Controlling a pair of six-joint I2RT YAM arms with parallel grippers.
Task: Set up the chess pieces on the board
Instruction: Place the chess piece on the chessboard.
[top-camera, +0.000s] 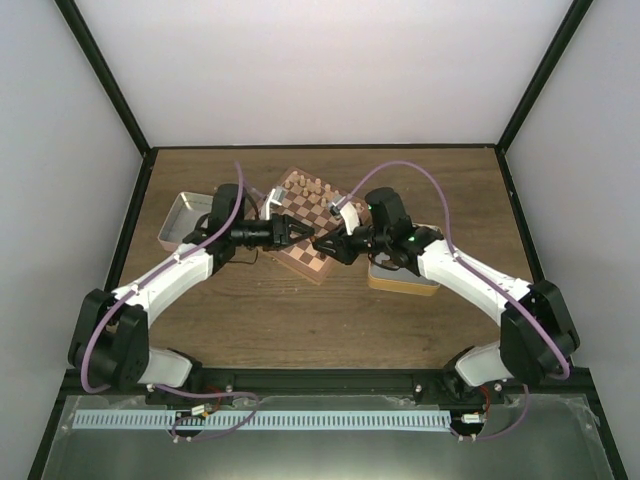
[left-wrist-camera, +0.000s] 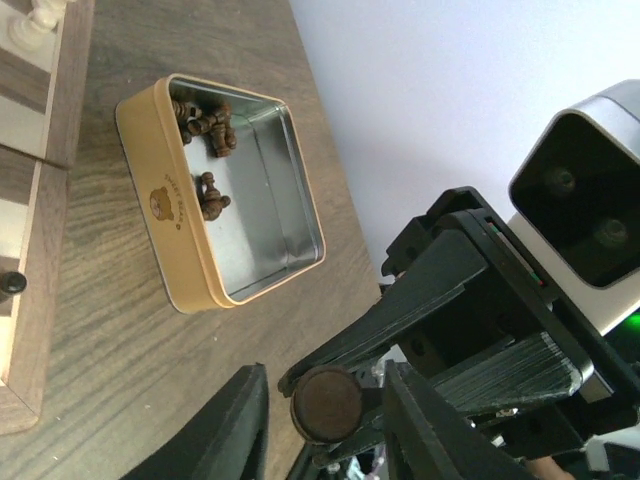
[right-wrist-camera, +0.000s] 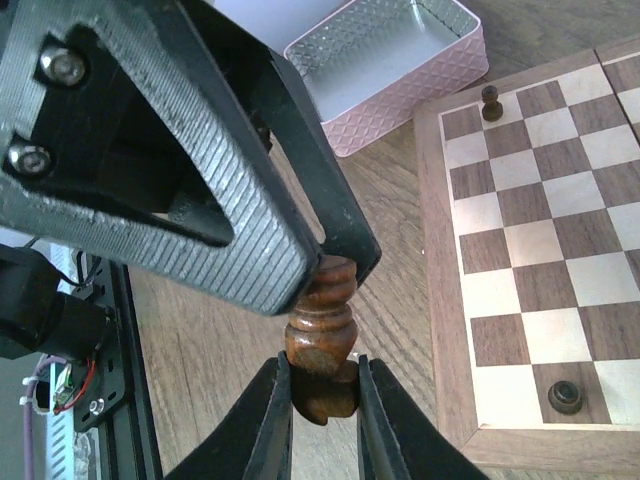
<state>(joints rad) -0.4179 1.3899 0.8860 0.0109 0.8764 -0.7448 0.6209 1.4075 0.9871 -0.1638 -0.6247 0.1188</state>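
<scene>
Both grippers meet well above the table by the near-left edge of the board (top-camera: 310, 260) around one dark brown chess piece (right-wrist-camera: 322, 340). My right gripper (right-wrist-camera: 320, 400) is shut on its head. My left gripper (left-wrist-camera: 325, 385) has its jaws on either side of the piece's round base (left-wrist-camera: 326, 403), with a narrow gap showing beside the base. The left gripper's ribbed fingers (right-wrist-camera: 200, 200) fill the upper left of the right wrist view. Two dark pieces (right-wrist-camera: 491, 101) (right-wrist-camera: 565, 397) stand on the board (right-wrist-camera: 540, 250). Several more dark pieces (left-wrist-camera: 210, 125) lie in the gold tin (left-wrist-camera: 165, 200).
A pink tin (right-wrist-camera: 390, 70) (top-camera: 185, 215) sits left of the board, and the gold tin (top-camera: 400, 278) right of it under the right arm. Pale cream pieces (top-camera: 305, 187) line the board's far rows. Dark posts frame the table's back corners.
</scene>
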